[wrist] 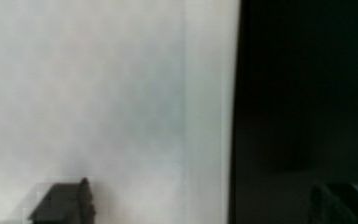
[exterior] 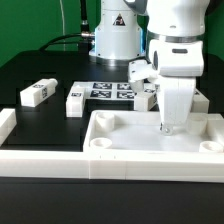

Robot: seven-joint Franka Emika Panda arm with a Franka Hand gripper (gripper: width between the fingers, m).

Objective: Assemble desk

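Observation:
The white desk top [exterior: 120, 150], a tray with a raised rim and round corner sockets, lies at the front of the table. My gripper [exterior: 168, 126] points straight down at the tray's far rim, on the exterior view's right. In the wrist view the gripper [wrist: 202, 200] has its dark fingertips [wrist: 60, 202] far apart, with a blurred white surface [wrist: 105, 90] and its edge between them. It holds nothing that I can see. Four short white tagged legs lie behind the tray: one [exterior: 37, 93], a second [exterior: 74, 99], and two more [exterior: 147, 96] beside my arm.
The marker board [exterior: 112, 90] lies flat behind the tray. A long low white border rail [exterior: 15, 150] runs along the front left. The robot base [exterior: 115, 35] stands at the back. The table is black.

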